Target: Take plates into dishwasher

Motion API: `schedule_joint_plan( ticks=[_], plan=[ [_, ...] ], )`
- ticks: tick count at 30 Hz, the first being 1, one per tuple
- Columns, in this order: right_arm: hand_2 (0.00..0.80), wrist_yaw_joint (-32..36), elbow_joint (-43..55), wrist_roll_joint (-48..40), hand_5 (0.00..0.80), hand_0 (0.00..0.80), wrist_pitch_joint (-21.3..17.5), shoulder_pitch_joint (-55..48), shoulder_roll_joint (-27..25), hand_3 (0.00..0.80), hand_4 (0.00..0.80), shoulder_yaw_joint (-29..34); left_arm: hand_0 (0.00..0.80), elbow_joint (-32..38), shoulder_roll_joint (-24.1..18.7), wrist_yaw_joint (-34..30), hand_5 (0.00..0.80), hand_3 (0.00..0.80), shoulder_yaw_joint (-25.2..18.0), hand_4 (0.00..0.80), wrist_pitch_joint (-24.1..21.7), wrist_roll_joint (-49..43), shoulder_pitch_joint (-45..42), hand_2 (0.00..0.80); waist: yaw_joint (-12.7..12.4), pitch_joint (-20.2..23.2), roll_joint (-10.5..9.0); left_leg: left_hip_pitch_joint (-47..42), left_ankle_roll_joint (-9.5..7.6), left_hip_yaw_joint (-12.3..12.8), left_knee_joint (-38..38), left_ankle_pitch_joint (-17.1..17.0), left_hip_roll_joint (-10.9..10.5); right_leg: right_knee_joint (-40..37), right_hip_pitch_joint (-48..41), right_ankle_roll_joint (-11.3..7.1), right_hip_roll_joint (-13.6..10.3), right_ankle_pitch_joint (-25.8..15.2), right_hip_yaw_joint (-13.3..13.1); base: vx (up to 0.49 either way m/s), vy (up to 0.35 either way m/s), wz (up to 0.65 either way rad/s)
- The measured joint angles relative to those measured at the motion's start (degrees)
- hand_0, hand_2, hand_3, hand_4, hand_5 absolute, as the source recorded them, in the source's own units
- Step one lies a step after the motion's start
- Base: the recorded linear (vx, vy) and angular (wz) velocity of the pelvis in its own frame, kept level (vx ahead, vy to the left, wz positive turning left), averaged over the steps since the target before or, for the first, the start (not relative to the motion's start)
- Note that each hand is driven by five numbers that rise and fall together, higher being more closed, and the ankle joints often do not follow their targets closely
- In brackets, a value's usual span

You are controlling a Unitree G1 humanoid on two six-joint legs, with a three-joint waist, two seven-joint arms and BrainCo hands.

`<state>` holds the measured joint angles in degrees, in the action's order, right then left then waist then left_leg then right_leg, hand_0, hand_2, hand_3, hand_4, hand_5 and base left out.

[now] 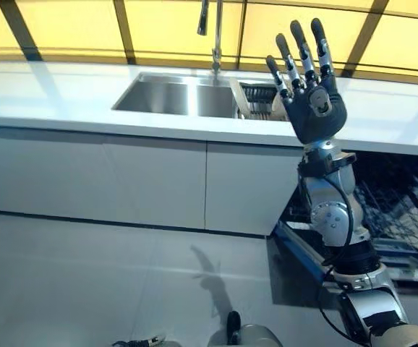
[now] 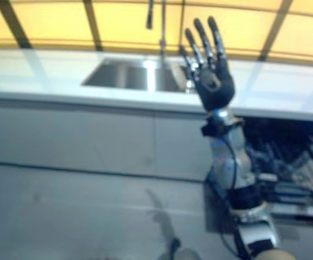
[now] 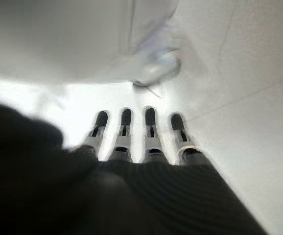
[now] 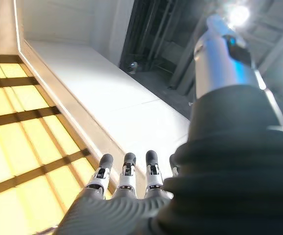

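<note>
right hand (image 1: 315, 101) raised over sink (image 1: 180, 96), fingers spread, empty | left hand (image 3: 131, 147) fingers straight, empty, near floor | plates (image 1: 256, 101) in sink rack; dishwasher (image 1: 397, 210) open | none loaded yet

The right arm is raised nearly upright with its right hand (image 1: 312, 97) spread open, fingers (image 1: 301, 45) straight and pointing up, holding nothing, while the left hand (image 3: 131, 161) shows straight, empty fingers
</note>
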<state>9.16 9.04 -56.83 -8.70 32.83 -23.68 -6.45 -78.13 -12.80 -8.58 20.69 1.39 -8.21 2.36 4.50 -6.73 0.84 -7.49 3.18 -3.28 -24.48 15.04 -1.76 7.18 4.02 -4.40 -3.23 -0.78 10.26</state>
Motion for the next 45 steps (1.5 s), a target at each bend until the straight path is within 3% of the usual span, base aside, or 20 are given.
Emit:
schedule_joint_plan(
  ticks=[3,5,7,8,10,12,17,18,19,21,24,25,26,28,30,32,33,36,41,45],
  plan=[
    [0.0,-0.58,4.44,1.17,0.0,0.0,0.18,1.1,-2.36,0.0,0.0,0.06,0.0,-0.16,0.23,-0.17,0.0,0.0,0.03,0.0,-1.04,0.02,-0.99,0.0,2.09,1.31,0.95,0.11,3.1,0.23,-3.19,0.34,1.23,-1.52,-1.27,2.38,2.55,0.43,0.43,0.472,-0.265,0.33],
    [0.0,-0.91,4.82,1.21,0.0,0.0,0.74,1.55,-2.17,0.0,0.0,0.03,0.0,0.39,-0.04,0.59,0.0,0.0,-1.82,0.0,-2.33,0.55,-1.2,0.0,-0.32,2.63,0.35,6.57,8.19,-0.01,-12.29,-4.1,1.75,-4.23,-2.29,3.03,3.45,0.29,0.5,0.401,-0.257,-0.4],
    [0.0,-0.97,4.58,1.65,0.0,0.0,1.48,2.3,-1.44,0.0,0.0,0.1,0.0,0.86,-0.48,2.16,0.0,0.0,-2.51,0.0,-3.07,1.2,-0.41,0.0,-1.34,2.85,-1.89,12.75,10.44,2.7,-22.47,-12.28,1.61,-3.01,-2.15,7.09,2.01,-1.15,0.34,0.348,-0.179,-0.2],
    [0.0,-1.14,4.49,2.3,0.0,0.0,1.83,2.18,-0.81,0.0,0.0,-0.4,0.0,1.68,-1.39,2.73,0.0,0.0,-3.13,0.0,-2.99,1.25,-0.72,0.0,-2.29,3.26,-2.86,13.73,8.48,4.29,-24.3,-16.65,1.69,-4.86,-3.92,7.26,1.37,-1.1,0.36,0.348,-0.065,-0.01],
    [0.0,-2.04,4.01,3.46,0.0,0.0,1.68,3.0,-0.07,0.0,0.0,-0.4,0.0,4.28,-2.3,3.92,0.0,0.0,-3.49,0.0,-3.15,1.28,-1.08,0.0,-2.62,3.6,-4.6,16.3,4.4,7.33,-21.57,-14.5,2.99,-8.11,-5.47,7.4,0.83,-1.0,0.64,0.402,0.034,0.21],
    [0.0,-4.12,2.87,5.04,0.0,0.0,1.57,3.9,-0.4,0.0,0.0,-0.47,0.0,5.6,-2.7,4.36,0.0,0.0,-3.52,0.0,-3.32,1.28,-0.77,0.0,-3.91,3.4,-5.17,16.34,3.13,9.34,-7.74,-12.96,4.98,-9.56,-5.82,7.4,1.16,-1.0,0.76,0.483,0.128,0.07],
    [0.0,-8.53,0.43,7.08,0.0,0.0,0.89,3.95,-2.0,0.0,0.0,-1.34,0.0,6.14,-2.77,4.78,0.0,0.0,-3.46,0.0,-3.38,1.23,-0.52,0.0,-7.22,2.04,-5.08,13.14,4.36,8.0,29.01,-17.66,4.71,-12.42,-8.87,5.98,3.13,0.06,-1.16,0.559,0.128,0.12],
    [0.0,-8.84,-0.75,7.21,0.0,0.0,0.47,4.32,-2.56,0.0,0.0,-1.28,0.0,6.09,-2.31,4.98,0.0,0.0,-3.51,0.0,-3.57,1.24,-0.79,0.0,-7.72,1.43,-3.98,13.69,4.87,7.28,29.9,-18.15,5.28,-11.99,-9.45,5.36,4.39,1.28,-2.25,0.517,0.188,-0.04],
    [0.0,-9.38,-3.67,7.22,0.0,0.0,0.12,5.9,-4.27,0.0,0.0,-0.97,0.0,7.16,-1.51,5.52,0.0,0.0,-3.66,0.0,-4.49,1.46,0.0,0.0,-8.9,-0.43,-1.21,14.57,5.95,6.16,29.64,-18.79,7.28,-8.55,-9.4,8.0,7.14,0.88,-4.62,0.524,0.239,0.04],
    [0.0,-9.23,-5.74,7.17,0.0,0.0,0.09,4.98,-4.41,0.0,0.0,-1.43,0.0,7.66,-1.63,5.93,0.0,0.0,-3.76,0.0,-5.32,2.99,-0.15,0.0,-10.24,-0.77,-1.23,16.0,6.25,6.67,28.12,-18.97,7.53,-6.82,-9.22,10.19,7.83,1.05,-8.43,0.514,0.306,-0.3],
    [0.0,-6.96,-5.65,7.03,0.0,0.0,-0.05,6.02,-4.63,0.0,0.0,-2.18,0.0,6.33,-1.67,6.1,0.0,0.0,-4.66,0.0,-5.57,3.77,0.16,0.0,-12.12,-0.66,-2.43,15.19,5.66,9.44,23.52,-19.04,7.39,-7.48,-9.03,8.62,4.66,2.1,-13.31,0.455,0.332,-1.04],
    [0.0,-6.41,-5.63,6.89,0.0,0.0,-0.09,5.87,-5.15,0.0,0.0,-2.12,0.0,5.49,-1.42,6.07,0.0,0.0,-4.58,0.0,-5.46,4.59,-0.18,0.0,-11.89,-0.27,-1.55,12.45,4.83,9.33,25.27,-19.43,6.9,-7.5,-9.95,7.03,3.34,3.1,-12.66,0.428,0.38,-0.74],
    [0.0,-6.18,-5.13,6.85,0.0,0.0,-0.16,5.16,-6.31,0.0,0.0,-1.92,0.0,4.54,-0.69,6.06,0.0,0.0,-4.14,0.0,-5.25,4.62,-0.46,0.0,-11.38,0.76,0.38,9.59,1.25,10.41,27.97,-21.17,7.74,-4.3,-9.58,5.57,2.09,5.36,-9.31,0.441,0.428,-0.58],
    [0.0,-6.28,-4.14,6.87,0.0,0.0,-0.17,1.93,-5.22,0.0,0.0,-0.25,0.0,3.92,-1.31,5.86,0.0,0.0,-3.44,0.0,-5.07,4.68,-0.11,0.0,-10.48,1.0,-0.81,8.6,-3.13,13.37,25.91,-21.18,5.14,22.88,-3.11,1.01,-5.11,12.45,-4.68,0.444,0.439,-0.22],
    [0.0,-6.63,-2.13,6.93,0.0,0.0,-0.1,-1.14,-4.29,0.0,0.0,0.21,0.0,4.74,-2.74,5.8,0.0,0.0,-1.81,0.0,-4.96,4.65,0.13,0.0,-9.29,2.17,-2.89,6.88,-4.58,13.37,24.42,-19.25,1.69,35.79,-2.33,-0.68,-11.36,9.0,-4.95,0.378,0.314,0.15],
    [0.0,-6.7,-1.22,7.13,0.0,0.0,-0.09,-1.3,-4.06,0.0,0.0,0.55,0.0,5.47,-3.55,5.82,0.0,0.0,0.18,0.0,-4.06,4.62,1.63,0.0,-9.68,1.91,-2.49,5.94,-5.33,11.96,24.13,-17.63,1.43,37.71,-1.11,-2.25,-11.64,-2.61,-6.44,0.379,0.155,-0.11],
    [0.0,-6.64,-1.8,7.14,0.0,0.0,-0.09,-1.45,-4.09,0.0,0.0,0.54,0.0,6.3,-3.75,5.78,0.0,0.0,0.56,0.0,-2.96,4.64,1.78,0.0,-9.48,0.97,-1.54,3.25,-5.3,11.44,26.11,-17.91,1.86,40.89,0.96,-3.05,-12.08,-3.04,-5.99,0.42,-0.021,-0.05],
    [0.0,-7.22,-3.15,7.14,0.0,0.0,-0.15,-1.21,-4.43,0.0,0.0,0.5,0.0,7.17,-4.8,5.74,0.0,0.0,0.08,0.0,-1.48,4.64,1.37,0.0,-7.78,0.47,-0.96,0.24,-5.35,10.59,28.39,-17.41,2.85,26.37,3.38,-3.12,-9.43,4.89,-3.04,0.452,-0.138,0.1],
    [0.0,-9.17,-3.13,7.09,0.0,0.0,-0.16,-0.31,-4.17,0.0,0.0,0.47,0.0,5.47,-6.16,5.19,0.0,0.0,-1.77,0.0,-0.58,4.17,0.48,0.0,-6.03,0.89,-4.46,-2.89,-4.65,10.2,29.37,-14.29,1.72,-7.87,5.05,-6.99,-5.72,-1.7,0.91,0.518,-0.081,0.02],
    [0.0,-10.9,-3.56,7.13,0.0,0.0,-0.16,0.28,-3.99,0.0,0.0,1.2,0.0,4.69,-5.75,5.15,0.0,0.0,-1.93,0.0,-0.84,3.15,-1.61,0.0,-3.21,1.23,-5.13,-6.71,-1.68,6.39,29.75,-11.51,1.36,-9.46,5.23,-7.24,-5.63,-2.11,0.38,0.469,-0.117,0.44]
  ],
)
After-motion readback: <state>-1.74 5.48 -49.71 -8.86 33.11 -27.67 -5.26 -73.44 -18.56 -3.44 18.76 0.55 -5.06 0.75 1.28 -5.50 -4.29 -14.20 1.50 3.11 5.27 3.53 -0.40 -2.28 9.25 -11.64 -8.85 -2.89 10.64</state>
